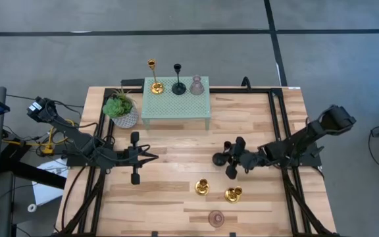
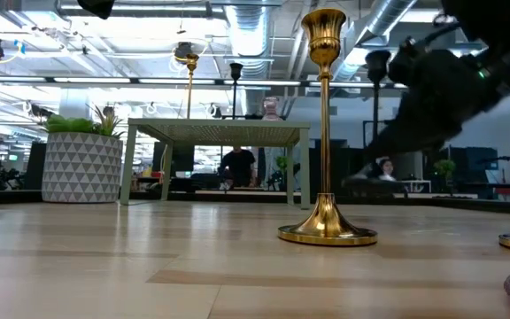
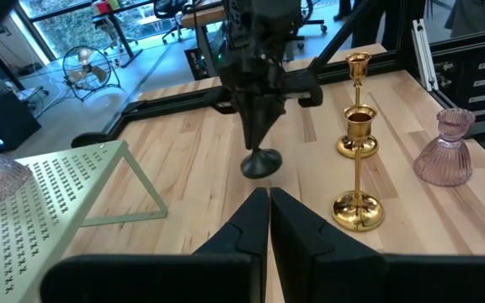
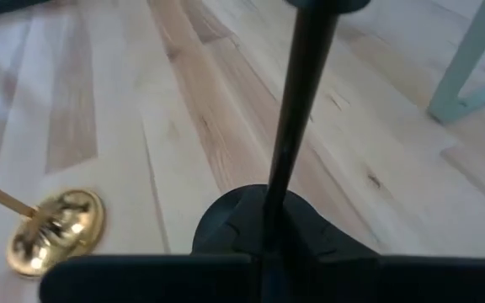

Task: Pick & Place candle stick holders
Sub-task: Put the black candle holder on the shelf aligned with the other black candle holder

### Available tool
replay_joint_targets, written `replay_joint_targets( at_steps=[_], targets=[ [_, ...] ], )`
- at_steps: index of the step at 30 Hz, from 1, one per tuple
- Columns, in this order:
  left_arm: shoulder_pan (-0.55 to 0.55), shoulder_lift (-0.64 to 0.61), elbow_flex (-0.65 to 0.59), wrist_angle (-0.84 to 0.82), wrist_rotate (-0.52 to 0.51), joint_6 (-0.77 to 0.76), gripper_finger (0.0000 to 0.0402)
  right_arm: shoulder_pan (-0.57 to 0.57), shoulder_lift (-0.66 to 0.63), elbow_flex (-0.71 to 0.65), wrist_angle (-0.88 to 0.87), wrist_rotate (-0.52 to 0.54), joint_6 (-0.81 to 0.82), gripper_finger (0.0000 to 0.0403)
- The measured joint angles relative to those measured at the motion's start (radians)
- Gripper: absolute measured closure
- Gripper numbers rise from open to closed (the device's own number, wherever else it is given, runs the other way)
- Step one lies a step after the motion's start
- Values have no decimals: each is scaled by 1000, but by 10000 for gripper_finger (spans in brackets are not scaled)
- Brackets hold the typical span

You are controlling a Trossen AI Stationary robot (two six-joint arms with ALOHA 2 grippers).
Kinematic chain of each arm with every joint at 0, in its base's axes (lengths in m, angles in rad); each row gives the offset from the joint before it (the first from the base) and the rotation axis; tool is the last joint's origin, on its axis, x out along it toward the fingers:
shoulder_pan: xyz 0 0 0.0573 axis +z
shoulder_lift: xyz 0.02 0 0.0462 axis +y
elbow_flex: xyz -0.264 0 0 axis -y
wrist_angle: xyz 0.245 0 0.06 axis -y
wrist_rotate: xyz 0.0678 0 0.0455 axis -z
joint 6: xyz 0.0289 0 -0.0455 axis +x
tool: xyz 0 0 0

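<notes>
The right claw (image 1: 232, 160) grips a black holder (image 1: 221, 158) by its stem, right of table (image 1: 176, 191) centre, below the green stand (image 1: 176, 103). The left claw (image 1: 151, 157) is closed and empty, left of it. On the stand: one gold (image 1: 154, 76), one black (image 1: 178, 79), one pink holder (image 1: 197, 85). Two gold holders (image 1: 202, 187) and a pink one (image 1: 216, 218) stand nearer the table's front edge.

Evenly bright, lit from overhead ceiling strip lights (image 2: 25, 78) visible across the room in the low view. Soft, faint shadows on the pale wooden tabletop (image 1: 176, 191). Small glints of glare on the tall shiny gold candle holder (image 2: 326, 133). Blurred close up: the thin black candle holder stem (image 4: 297, 109) and the nearby wood grain.
</notes>
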Motion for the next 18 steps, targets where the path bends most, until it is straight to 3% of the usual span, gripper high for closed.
replay_joint_targets(
  at_steps=[11, 18],
  targets=[
    [0, 0, 0, 0, 0, 0, 387, -125, -96, 291, -357, -96, -212, 400],
    [0, 0, 0, 0, 0, -3, 387, -254, -57, 504, -417, -249, -356, 401]
  ],
)
